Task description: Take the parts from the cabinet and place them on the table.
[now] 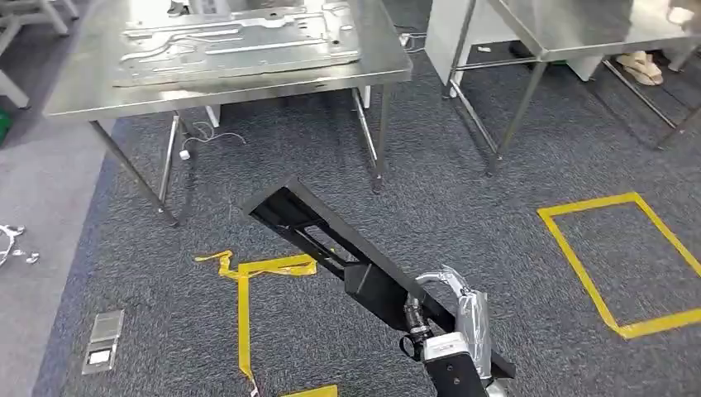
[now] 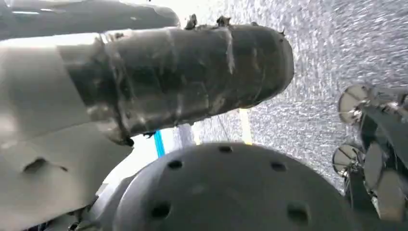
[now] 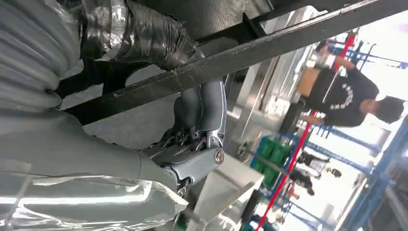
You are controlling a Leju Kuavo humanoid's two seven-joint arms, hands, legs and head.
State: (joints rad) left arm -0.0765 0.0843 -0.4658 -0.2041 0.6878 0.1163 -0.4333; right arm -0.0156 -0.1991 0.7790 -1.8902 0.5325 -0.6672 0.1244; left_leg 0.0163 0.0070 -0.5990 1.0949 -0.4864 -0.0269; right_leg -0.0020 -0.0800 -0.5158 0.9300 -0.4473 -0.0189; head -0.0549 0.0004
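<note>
A long black metal frame part (image 1: 331,240) hangs slanted over the carpet in the head view, its far end pointing toward the steel table (image 1: 83,91). My right arm (image 1: 455,347) comes in from below and meets the part's near end. In the right wrist view my right hand (image 3: 192,125) grips the black bar (image 3: 269,48) of that part, the taped thumb (image 3: 139,33) on one side and the silver fingers wrapped round the other. My left hand (image 2: 183,77) hangs over the carpet, its taped thumb stretched out, holding nothing.
A large pressed sheet-metal panel (image 1: 240,41) lies on the steel table. A second steel table (image 1: 579,25) stands at the back right. Yellow tape outlines (image 1: 612,265) mark the carpet. A person in a dark shirt (image 3: 346,96) stands by blue racks.
</note>
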